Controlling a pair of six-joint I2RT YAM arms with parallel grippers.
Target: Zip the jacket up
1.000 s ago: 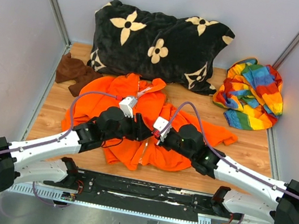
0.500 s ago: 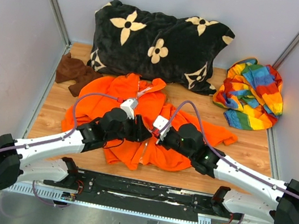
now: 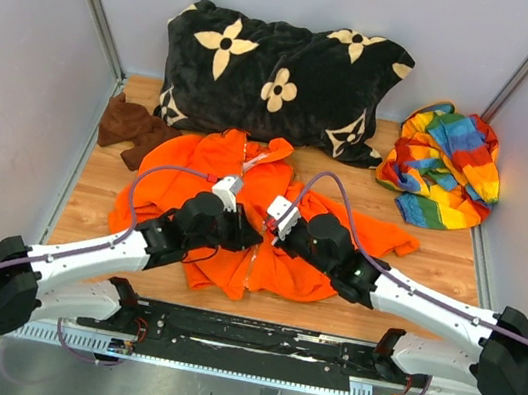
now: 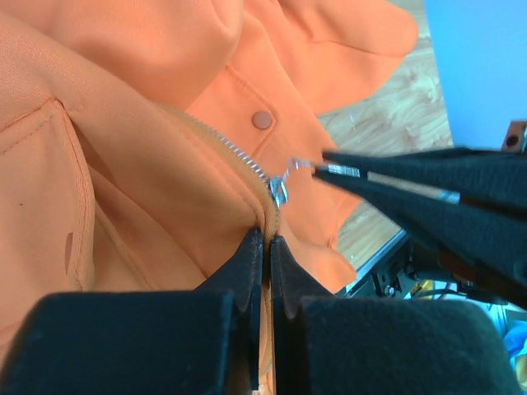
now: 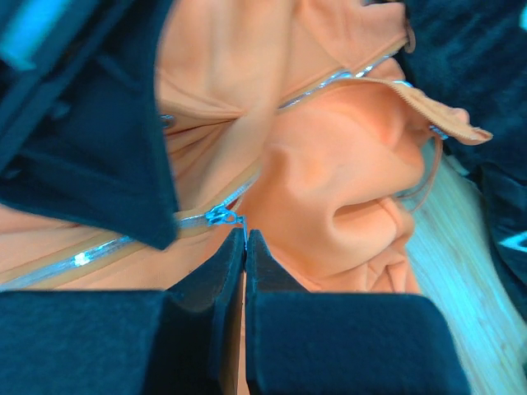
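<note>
The orange jacket (image 3: pixel 199 161) lies spread on the wooden table, partly under both arms. In the left wrist view its zipper slider (image 4: pixel 278 191) sits just above my left gripper (image 4: pixel 266 240), which is shut on the jacket's zipper edge below the slider. My right gripper (image 5: pixel 245 234) is shut on the zipper pull, with the slider (image 5: pixel 221 216) right at its tips. Its dark fingers (image 4: pixel 395 177) reach in from the right in the left wrist view. From above, the left gripper (image 3: pixel 253 238) and right gripper (image 3: pixel 268 231) meet over the jacket's lower front.
A black pillow with cream flowers (image 3: pixel 285 74) lies along the back wall. A rainbow-striped cloth (image 3: pixel 443 167) sits at the back right, a small brown cloth (image 3: pixel 129 126) at the back left. Grey walls close in both sides.
My left gripper has closed on the jacket's zipper edge after standing open. The right gripper has shifted slightly toward the back wall, still shut on the pull.
</note>
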